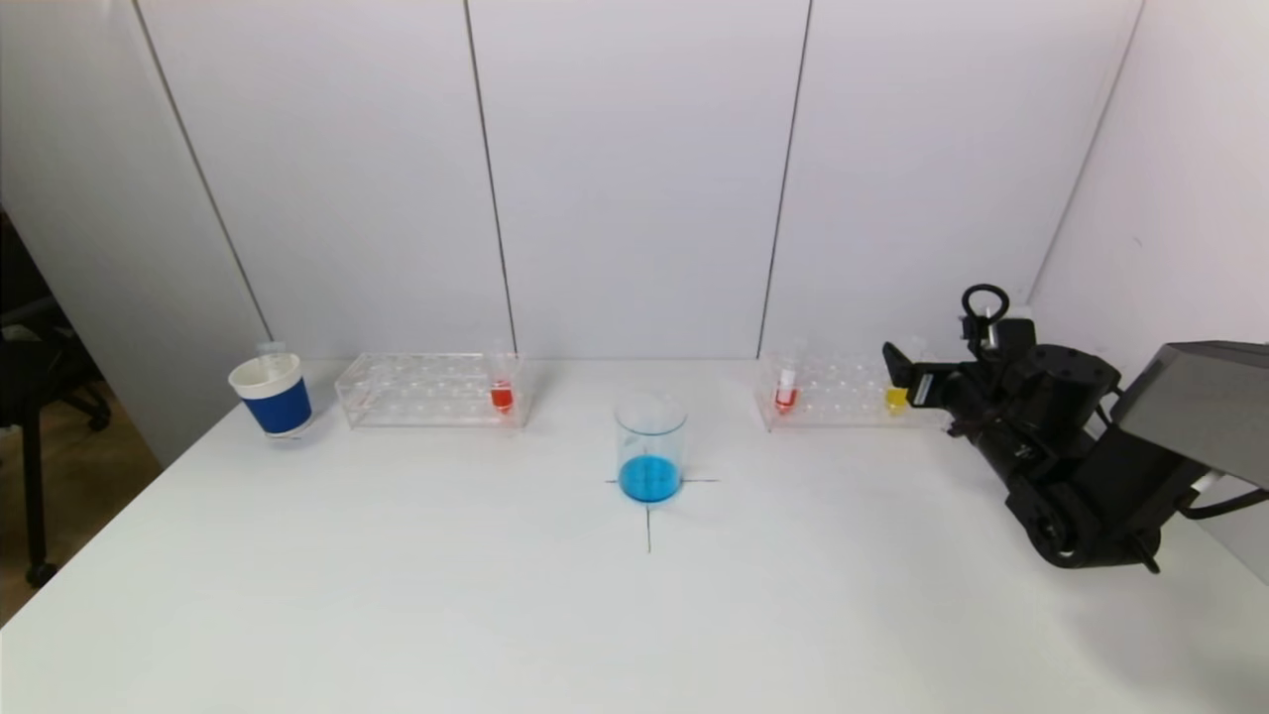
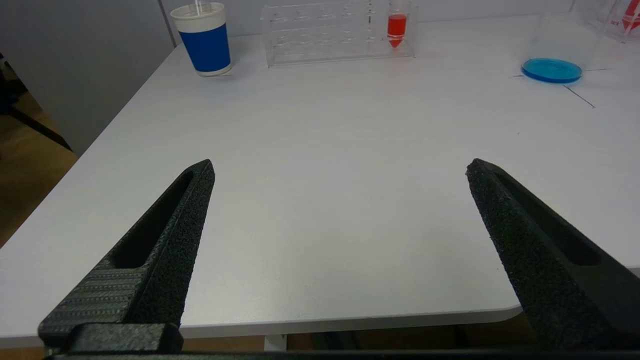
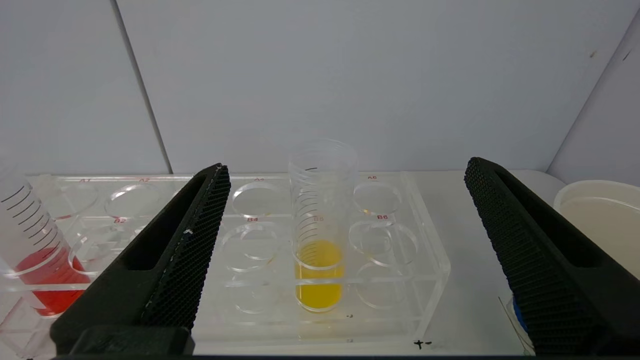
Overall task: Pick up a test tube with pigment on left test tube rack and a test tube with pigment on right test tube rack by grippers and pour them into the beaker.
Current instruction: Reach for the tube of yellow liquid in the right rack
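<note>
**Right gripper lining up on the yellow tube at the right rack**

A white tabletop is filling the scene, with pale wall panels standing along its far edge.

Nearest, the left gripper is hanging over the near left corner of the tabletop, out of the head view. Its jaws are standing wide apart with nothing between them.

Farther in, at the middle of the tabletop, a clear beaker is standing upright on a drawn black cross. A shallow layer of blue liquid is sitting in its bottom.

Toward the right edge, the right arm is reaching in, and the right gripper is hovering just in front of the right test tube rack. Its jaws are spread wide, framing a test tube with yellow pigment without touching it. That tube is standing upright in a front-row hole near the rack's right end. A test tube with red pigment is standing upright near the same rack's left end.

Along the far edge on the left side, the left test tube rack is holding one upright tube of red pigment at its right end. At the far left corner, a blue and white paper cup is standing just beside that rack, apart from it.
</note>
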Robot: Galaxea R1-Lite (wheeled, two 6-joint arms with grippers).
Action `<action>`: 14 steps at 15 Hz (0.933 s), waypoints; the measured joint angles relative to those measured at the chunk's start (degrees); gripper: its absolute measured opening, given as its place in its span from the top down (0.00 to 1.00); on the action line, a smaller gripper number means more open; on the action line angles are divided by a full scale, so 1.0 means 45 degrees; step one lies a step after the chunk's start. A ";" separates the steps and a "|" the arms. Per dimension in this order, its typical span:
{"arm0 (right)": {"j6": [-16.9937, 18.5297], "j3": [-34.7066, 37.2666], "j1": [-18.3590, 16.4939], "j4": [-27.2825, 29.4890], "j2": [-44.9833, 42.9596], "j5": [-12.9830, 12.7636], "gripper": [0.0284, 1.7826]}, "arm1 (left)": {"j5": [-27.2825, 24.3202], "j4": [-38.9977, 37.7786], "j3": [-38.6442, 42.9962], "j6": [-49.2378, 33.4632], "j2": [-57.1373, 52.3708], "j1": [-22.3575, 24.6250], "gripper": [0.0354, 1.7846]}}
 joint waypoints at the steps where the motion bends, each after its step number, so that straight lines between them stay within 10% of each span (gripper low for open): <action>1: -0.0005 -0.0068 0.0005 0.0000 0.0079 0.0000 0.04 | 0.0005 0.0000 0.0000 0.0000 0.0000 0.0000 0.01; 14: -0.0054 -0.0501 0.0043 -0.0214 0.0669 -0.0019 0.04 | 0.0005 0.0000 0.0000 0.0000 0.0000 0.0000 0.01</action>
